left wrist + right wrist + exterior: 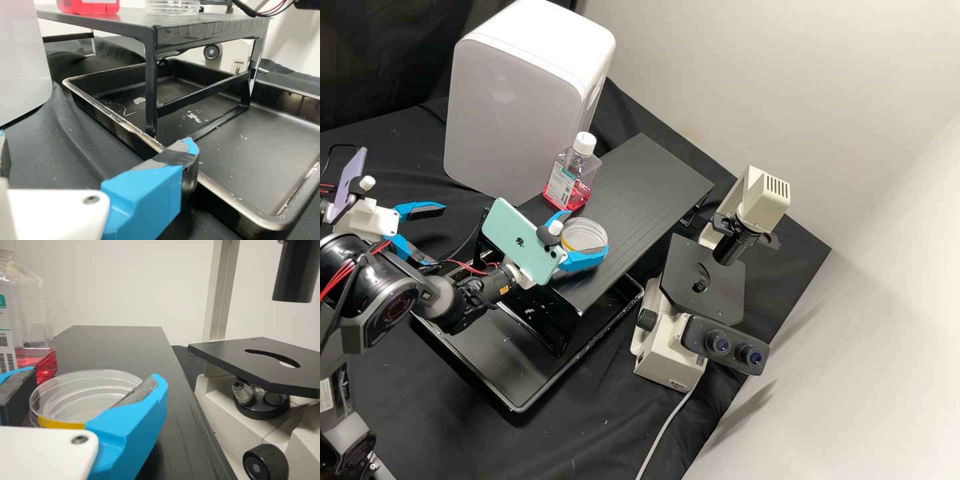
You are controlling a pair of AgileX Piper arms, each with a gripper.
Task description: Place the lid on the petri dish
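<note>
The clear petri dish [585, 235] stands on the black raised shelf [653, 180], near its front corner. In the right wrist view the petri dish [82, 395] has a yellow band at its side and a clear lid [85, 381] lying on it. My right gripper [577, 239] holds it from both sides, one blue finger [132, 415] against its rim and the other on the opposite side. My left gripper [413, 230] hovers open and holds nothing at the far left, off the shelf, one finger [150, 195] low over the tray rim.
A flask [570, 177] of red liquid stands on the shelf just behind the dish. A black tray [520, 393] lies under the shelf. A white box [520, 93] stands behind it, and a microscope [713, 293] to the right.
</note>
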